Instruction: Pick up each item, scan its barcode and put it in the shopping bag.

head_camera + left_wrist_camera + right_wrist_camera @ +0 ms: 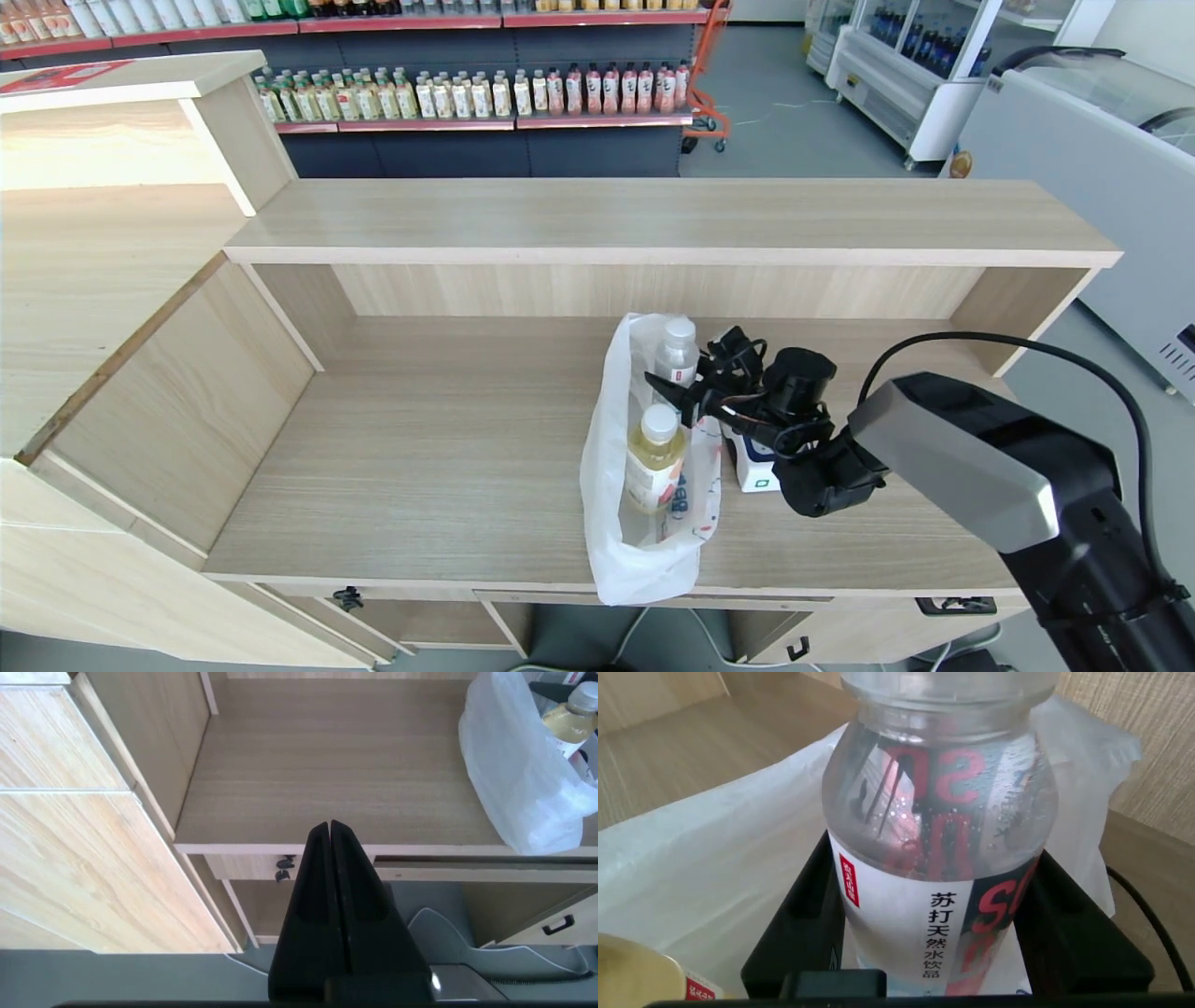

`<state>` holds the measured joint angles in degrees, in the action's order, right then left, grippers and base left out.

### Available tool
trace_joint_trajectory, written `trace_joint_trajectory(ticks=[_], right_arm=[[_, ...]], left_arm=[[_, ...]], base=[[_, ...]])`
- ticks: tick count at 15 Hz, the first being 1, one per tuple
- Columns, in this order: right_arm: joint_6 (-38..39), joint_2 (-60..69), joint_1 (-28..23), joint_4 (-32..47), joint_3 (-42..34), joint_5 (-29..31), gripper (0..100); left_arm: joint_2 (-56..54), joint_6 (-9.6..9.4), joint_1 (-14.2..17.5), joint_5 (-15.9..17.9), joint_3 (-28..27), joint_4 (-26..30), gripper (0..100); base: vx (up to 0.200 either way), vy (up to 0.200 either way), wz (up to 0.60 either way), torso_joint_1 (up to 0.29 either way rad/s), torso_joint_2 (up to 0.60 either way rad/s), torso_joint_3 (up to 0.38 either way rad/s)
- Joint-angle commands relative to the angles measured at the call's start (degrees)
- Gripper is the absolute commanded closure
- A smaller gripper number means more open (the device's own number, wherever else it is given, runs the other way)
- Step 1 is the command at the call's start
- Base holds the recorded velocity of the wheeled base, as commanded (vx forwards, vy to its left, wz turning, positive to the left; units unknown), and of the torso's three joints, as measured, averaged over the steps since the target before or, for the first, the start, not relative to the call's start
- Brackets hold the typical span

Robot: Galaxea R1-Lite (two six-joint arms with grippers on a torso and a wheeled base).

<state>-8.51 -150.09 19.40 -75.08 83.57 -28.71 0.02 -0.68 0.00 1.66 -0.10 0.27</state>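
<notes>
A: Right gripper point(689, 387) at the far end of the shopping bag point(607, 448), and it's got a bottle, hasn't it?

B: It has. The black fingers point(799, 929) are clamped on either side of the clear bottle point(676, 355), low on the body, around the white and red label. The bottle stands upright with its white cap on top.

A: Is it in the bag or above it?

B: It's right at the bag's open mouth, with white plastic bunched around and behind it in the right wrist view. I can't tell whether its base touches anything inside.

A: What else is in the bag?

B: A yellow drink bottle point(655, 457), upright, white cap, on the near side of the clear one. The bag sits on the wooden counter point(420, 448), its near end drooping over the front edge.

A: And beside it?

B: A small white box point(754, 471) on the counter, just beside the bag, under the right arm.

A: Left gripper point(329, 826)?

B: It hangs out past the counter's front edge, well apart from the bag, fingers pressed flat together with nothing between them
</notes>
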Motion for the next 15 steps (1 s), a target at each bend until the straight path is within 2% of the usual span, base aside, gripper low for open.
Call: trace_joint_trajectory(ticks=[1, 11, 12, 15], right_arm=[[-0.10, -0.91, -0.41, -0.06, 0.19, -0.12, 100], [-0.37, -1.96, -1.03, -0.15, 0.11, -0.21, 100], [-0.37, -1.87, -1.03, 0.02, 0.11, -0.21, 0], [-0.02, -0.91, -1.03, -0.24, 0.28, -0.30, 0]], left_arm=[[-0.02, -0.02, 0.00, 0.01, 0.01, 0.00, 100], [-0.02, -0.02, 0.00, 0.01, -0.08, 0.00, 100], [-0.02, -0.02, 0.00, 0.01, 0.01, 0.00, 100], [-0.02, -0.02, 0.00, 0.01, 0.01, 0.00, 100]], base=[[0.000, 0.000, 0.00, 0.000, 0.00, 0.000], [0.000, 0.000, 0.00, 0.000, 0.00, 0.000], [0.000, 0.000, 0.00, 0.000, 0.00, 0.000], [0.000, 0.000, 0.00, 0.000, 0.00, 0.000]])
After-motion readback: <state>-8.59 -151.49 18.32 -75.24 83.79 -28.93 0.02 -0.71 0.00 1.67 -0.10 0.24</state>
